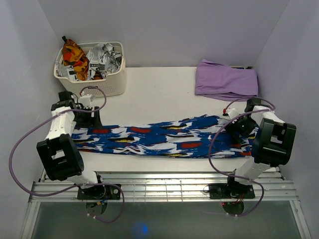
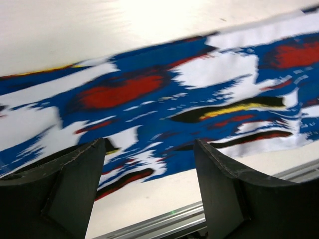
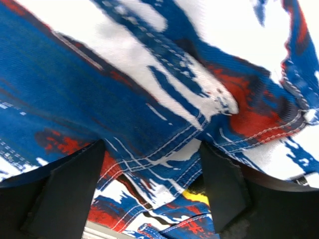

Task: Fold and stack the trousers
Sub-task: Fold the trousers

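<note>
Three pale walls enclose white table; trousers stretched along near side.

I work in a robot lab booth: bare pale walls box in the white table under my left pincer. In front of it, an aluminium rail carries my arm mounts.

The trousers are stretching across the table from side to side, leaving bare surface lying open behind them. The basket is blocking the far left corner, and the lilac garment is blocking the far right.
</note>
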`<state>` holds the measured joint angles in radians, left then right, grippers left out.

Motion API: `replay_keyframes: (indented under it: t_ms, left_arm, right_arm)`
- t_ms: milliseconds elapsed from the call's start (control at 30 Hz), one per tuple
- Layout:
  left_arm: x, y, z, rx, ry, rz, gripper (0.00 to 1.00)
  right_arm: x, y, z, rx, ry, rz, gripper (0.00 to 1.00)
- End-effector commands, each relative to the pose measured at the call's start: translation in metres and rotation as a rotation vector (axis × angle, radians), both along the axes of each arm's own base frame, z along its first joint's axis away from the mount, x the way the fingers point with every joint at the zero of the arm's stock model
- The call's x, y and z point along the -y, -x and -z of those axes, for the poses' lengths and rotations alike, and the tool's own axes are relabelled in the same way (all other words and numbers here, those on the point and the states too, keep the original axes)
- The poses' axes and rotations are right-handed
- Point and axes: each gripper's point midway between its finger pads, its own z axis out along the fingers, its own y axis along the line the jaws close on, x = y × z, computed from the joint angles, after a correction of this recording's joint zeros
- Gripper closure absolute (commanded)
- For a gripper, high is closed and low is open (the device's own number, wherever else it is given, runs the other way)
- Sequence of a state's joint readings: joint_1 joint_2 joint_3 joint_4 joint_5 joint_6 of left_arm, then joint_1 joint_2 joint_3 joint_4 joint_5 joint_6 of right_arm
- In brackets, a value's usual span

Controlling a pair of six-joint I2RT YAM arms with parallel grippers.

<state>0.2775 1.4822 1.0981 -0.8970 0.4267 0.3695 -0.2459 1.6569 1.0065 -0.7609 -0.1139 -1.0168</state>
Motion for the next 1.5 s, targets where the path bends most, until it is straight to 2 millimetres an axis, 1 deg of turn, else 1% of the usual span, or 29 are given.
replay_keyframes:
  t_ms: [0, 33, 67, 167, 200, 233, 267, 300, 333, 367, 400, 433, 533, 567, 633, 667, 767, 867, 900, 1000, 1100, 1133, 1233, 1267, 1300, 1367, 1467]
  left_arm:
    - [-0.042, -0.014, -0.016, 0.049, -0.033, -0.071, 0.18]
    - [-0.051, -0.022, -0.024, 0.073, -0.044, -0.078, 0.18]
    - [-0.057, -0.025, -0.020, 0.057, -0.043, -0.086, 0.18]
    - [-0.082, -0.037, -0.024, 0.079, -0.109, -0.120, 0.20]
    - [-0.092, -0.039, -0.020, 0.071, -0.120, -0.143, 0.21]
    - [-0.100, -0.041, -0.019, 0.071, -0.131, -0.159, 0.22]
    - [-0.108, -0.046, -0.022, 0.078, -0.138, -0.171, 0.23]
    - [-0.118, -0.045, -0.018, 0.062, -0.144, -0.191, 0.24]
    - [-0.125, -0.045, -0.006, 0.025, -0.141, -0.200, 0.26]
    - [-0.132, -0.048, -0.007, 0.024, -0.147, -0.208, 0.27]
    - [-0.141, -0.047, -0.003, 0.015, -0.145, -0.221, 0.28]
    - [-0.145, -0.047, 0.005, -0.003, -0.145, -0.217, 0.31]
    - [-0.161, -0.052, 0.011, -0.003, -0.178, -0.226, 0.33]
    - [-0.163, -0.052, 0.018, -0.015, -0.183, -0.215, 0.35]
    - [-0.164, -0.053, 0.023, -0.023, -0.181, -0.208, 0.37]
    - [-0.164, -0.053, 0.029, -0.037, -0.176, -0.201, 0.38]
    - [-0.160, -0.054, 0.034, -0.042, -0.149, -0.191, 0.40]
    - [-0.155, -0.056, 0.037, -0.033, -0.120, -0.173, 0.48]
    - [-0.154, -0.055, 0.042, -0.043, -0.109, -0.172, 0.52]
    - [-0.151, -0.055, 0.050, -0.061, -0.088, -0.175, 0.57]
    - [-0.151, -0.058, 0.052, -0.055, -0.077, -0.179, 0.67]
    - [-0.151, -0.060, 0.054, -0.059, -0.072, -0.183, 0.73]
    - [-0.155, -0.065, 0.053, -0.053, -0.076, -0.185, 0.80]
    - [-0.156, -0.066, 0.051, -0.048, -0.079, -0.184, 0.87]
    - [-0.157, -0.069, 0.049, -0.041, -0.085, -0.183, 0.92]
    - [-0.159, -0.071, 0.045, -0.031, -0.093, -0.181, 1.00]
    - [-0.164, -0.076, 0.034, 0.000, -0.117, -0.179, 1.00]
  right_arm:
    - [-0.013, -0.005, -0.016, 0.015, -0.033, -0.082, 0.16]
    - [-0.019, -0.004, -0.021, 0.005, -0.052, -0.082, 0.15]
    - [-0.028, -0.011, -0.031, 0.027, -0.068, -0.104, 0.14]
    - [-0.051, -0.017, -0.051, 0.063, -0.119, -0.121, 0.13]
    - [-0.058, -0.023, -0.059, 0.087, -0.139, -0.130, 0.13]
    - [-0.063, -0.024, -0.064, 0.100, -0.145, -0.133, 0.13]
    - [-0.073, -0.025, -0.072, 0.117, -0.152, -0.153, 0.13]
    - [-0.079, -0.024, -0.074, 0.118, -0.158, -0.159, 0.14]
    - [-0.083, -0.021, -0.075, 0.116, -0.161, -0.165, 0.14]
    - [-0.090, -0.018, -0.076, 0.117, -0.161, -0.184, 0.14]
    - [-0.090, -0.015, -0.073, 0.109, -0.149, -0.189, 0.15]
    - [-0.091, -0.007, -0.064, 0.081, -0.142, -0.195, 0.16]
    - [-0.084, 0.000, -0.047, 0.056, -0.100, -0.198, 0.18]
    - [-0.083, 0.007, -0.037, 0.033, -0.098, -0.199, 0.19]
    - [-0.082, 0.014, -0.028, 0.007, -0.094, -0.199, 0.19]
    - [-0.082, 0.020, -0.022, -0.016, -0.096, -0.197, 0.19]
    - [-0.080, 0.030, -0.011, -0.055, -0.090, -0.196, 0.21]
    - [-0.076, 0.034, -0.004, -0.072, -0.069, -0.205, 0.21]
    - [-0.075, 0.036, -0.002, -0.081, -0.060, -0.205, 0.22]
    - [-0.074, 0.036, 0.000, -0.091, -0.055, -0.206, 0.22]
    - [-0.072, 0.036, 0.001, -0.092, -0.044, -0.214, 0.23]
    - [-0.072, 0.036, 0.002, -0.090, -0.042, -0.217, 0.23]
    - [-0.071, 0.036, 0.002, -0.091, -0.042, -0.220, 0.23]
    - [-0.071, 0.036, 0.002, -0.091, -0.043, -0.220, 0.23]
    - [-0.072, 0.036, 0.002, -0.089, -0.048, -0.221, 0.23]
    - [-0.072, 0.037, 0.003, -0.093, -0.048, -0.221, 0.24]
    - [-0.072, 0.037, 0.003, -0.094, -0.048, -0.227, 0.25]
